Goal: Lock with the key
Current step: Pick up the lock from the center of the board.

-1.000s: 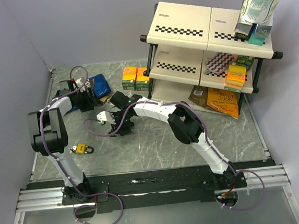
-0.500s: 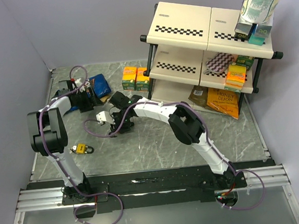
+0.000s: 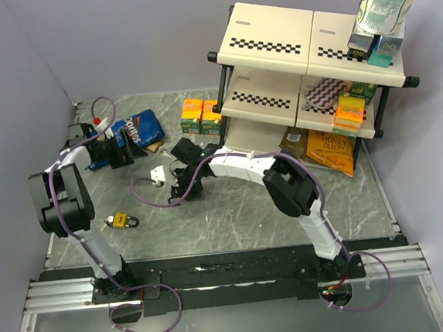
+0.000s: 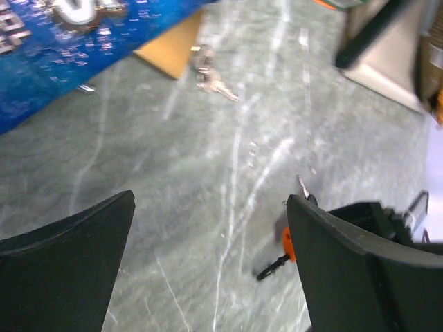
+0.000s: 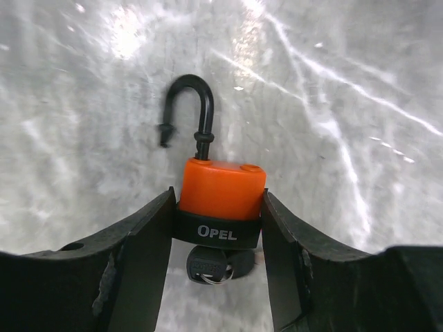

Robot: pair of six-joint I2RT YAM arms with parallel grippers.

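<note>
An orange padlock (image 5: 223,188) with a black "OPEL" band is held just above the marble table. Its black shackle (image 5: 188,104) is swung open. A black-headed key (image 5: 210,263) sticks in its underside. My right gripper (image 5: 218,196) is shut on the padlock's body, one finger on each side. In the top view that gripper (image 3: 186,181) covers the padlock. My left gripper (image 4: 211,200) stands wide open over bare table, holding nothing. A sliver of the orange padlock (image 4: 288,245) shows beside its right finger. In the top view the left gripper (image 3: 123,149) is left of the right one.
A bunch of loose keys (image 4: 208,75) lies by a blue chip bag (image 3: 137,128). A yellow padlock (image 3: 119,220) sits near the left arm. Two yellow-green boxes (image 3: 201,115) and a stocked shelf rack (image 3: 305,58) stand at the back right.
My left gripper has opened wider and drawn back to the left, uncovering the blue bag. My right gripper has closed onto the orange padlock and shifted slightly right.
</note>
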